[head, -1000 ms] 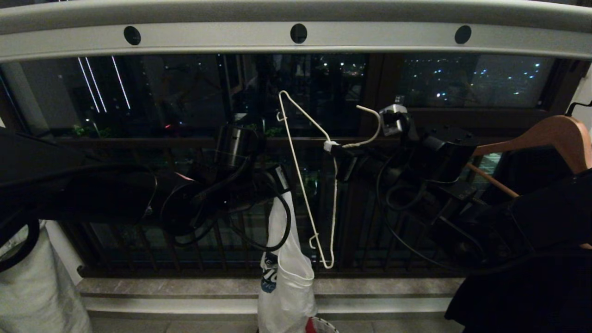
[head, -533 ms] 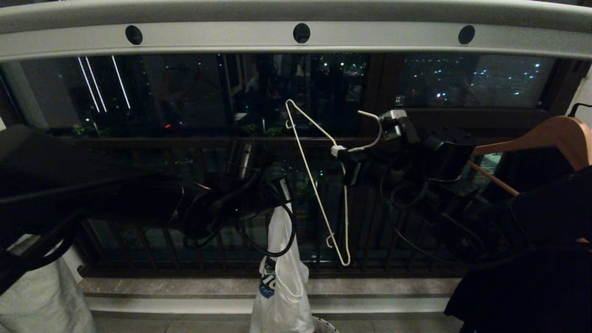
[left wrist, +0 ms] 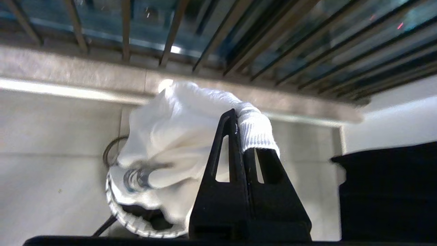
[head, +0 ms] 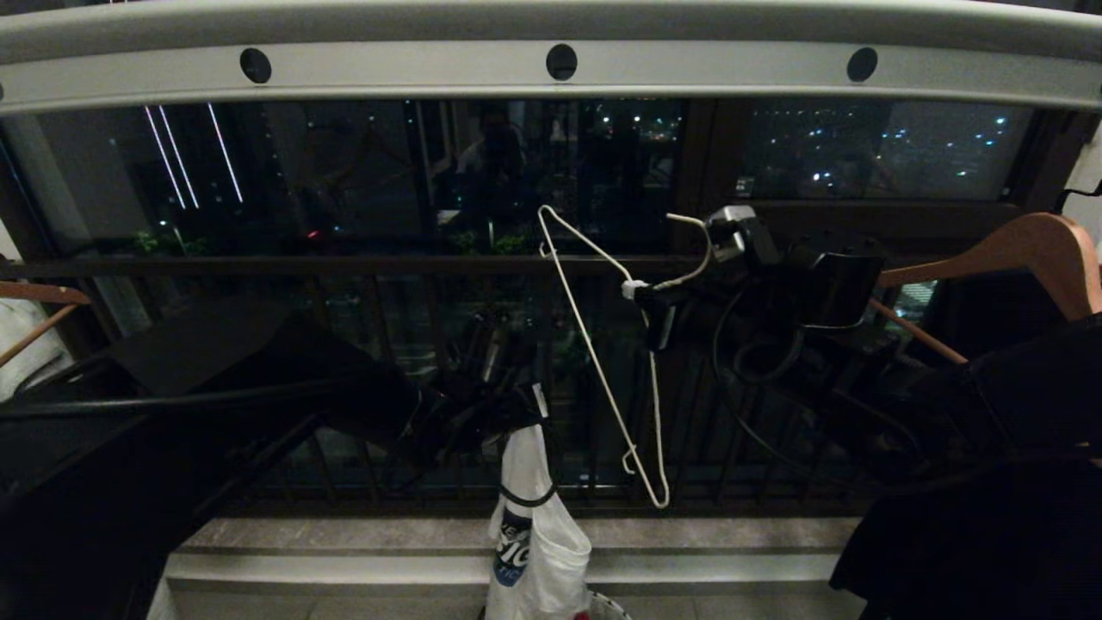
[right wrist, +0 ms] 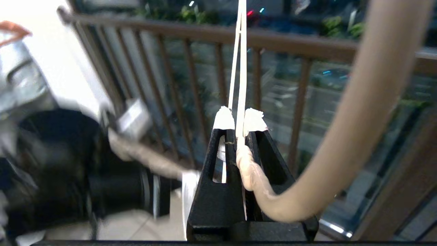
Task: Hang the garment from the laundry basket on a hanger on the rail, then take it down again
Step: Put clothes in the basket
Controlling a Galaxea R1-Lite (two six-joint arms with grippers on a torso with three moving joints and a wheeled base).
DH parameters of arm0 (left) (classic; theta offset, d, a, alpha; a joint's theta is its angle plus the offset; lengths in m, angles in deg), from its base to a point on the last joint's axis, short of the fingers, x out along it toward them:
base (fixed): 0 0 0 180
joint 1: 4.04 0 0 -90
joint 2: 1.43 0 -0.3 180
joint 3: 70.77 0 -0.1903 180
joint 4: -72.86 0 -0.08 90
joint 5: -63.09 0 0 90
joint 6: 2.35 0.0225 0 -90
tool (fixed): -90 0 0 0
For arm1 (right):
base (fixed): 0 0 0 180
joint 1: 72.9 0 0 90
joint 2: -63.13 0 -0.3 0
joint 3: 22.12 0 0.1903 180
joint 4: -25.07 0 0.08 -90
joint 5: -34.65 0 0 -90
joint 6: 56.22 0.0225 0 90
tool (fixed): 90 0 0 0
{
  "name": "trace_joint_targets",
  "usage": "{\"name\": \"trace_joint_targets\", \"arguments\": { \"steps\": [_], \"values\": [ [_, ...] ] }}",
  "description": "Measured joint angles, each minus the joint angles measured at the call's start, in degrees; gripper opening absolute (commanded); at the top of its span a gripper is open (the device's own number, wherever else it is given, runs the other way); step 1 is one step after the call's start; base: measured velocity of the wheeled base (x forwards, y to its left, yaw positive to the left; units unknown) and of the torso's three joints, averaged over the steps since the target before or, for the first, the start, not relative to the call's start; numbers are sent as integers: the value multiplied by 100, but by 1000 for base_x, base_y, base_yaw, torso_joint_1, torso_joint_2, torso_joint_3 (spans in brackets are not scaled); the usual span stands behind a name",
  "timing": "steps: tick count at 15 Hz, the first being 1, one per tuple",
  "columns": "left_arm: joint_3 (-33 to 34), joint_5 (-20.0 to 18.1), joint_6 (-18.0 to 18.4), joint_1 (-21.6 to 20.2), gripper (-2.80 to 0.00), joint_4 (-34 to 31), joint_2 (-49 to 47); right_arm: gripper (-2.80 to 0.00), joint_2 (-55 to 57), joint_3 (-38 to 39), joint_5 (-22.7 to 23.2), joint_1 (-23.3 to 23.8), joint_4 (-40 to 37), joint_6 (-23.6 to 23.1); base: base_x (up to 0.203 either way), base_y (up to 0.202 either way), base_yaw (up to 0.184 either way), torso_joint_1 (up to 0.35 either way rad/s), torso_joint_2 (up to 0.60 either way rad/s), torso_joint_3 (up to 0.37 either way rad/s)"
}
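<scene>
The pale rail (head: 689, 73) with round dark holes runs across the top. Below it my right gripper (head: 644, 293) is shut on the twisted neck of the white wire hanger (head: 594, 353), which hangs tilted, hook toward the arm. The wrist view shows the right gripper (right wrist: 240, 124) clamping that neck (right wrist: 246, 167). Lower and further left, my left gripper (head: 527, 412) is shut on the white garment (head: 535, 534), which dangles over the laundry basket (head: 609, 610). Seen from the wrist, the left gripper (left wrist: 243, 136) pinches the garment (left wrist: 177, 130) at its ribbed collar above the basket rim (left wrist: 136, 227).
A brown wooden hanger (head: 1024, 250) carrying black cloth (head: 990, 525) hangs at the right. Another wooden hanger (head: 34, 297) shows at the far left. Behind stand the dark brown railing (head: 344, 267) and a stone ledge (head: 344, 538).
My left arm has sunk, carrying the garment lower toward the basket. The hanger in my right gripper has shifted a little to the right and swung slightly.
</scene>
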Motion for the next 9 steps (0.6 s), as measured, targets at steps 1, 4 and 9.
{"name": "trace_joint_targets", "arguments": {
  "steps": [1,4,9],
  "values": [
    [-27,0,1,7,-280,-12,-126,-280,-15,-21,-17,19,-24,-16,0,0,0,0,0,0],
    [-79,0,52,24,-280,-52,-389,-280,-26,-60,-46,100,-35,-44,0,0,0,0,0,0],
    [-83,-7,311,35,-280,-52,-683,-280,-26,-71,-49,129,-19,-46,0,0,0,0,0,0]
  ]
}}
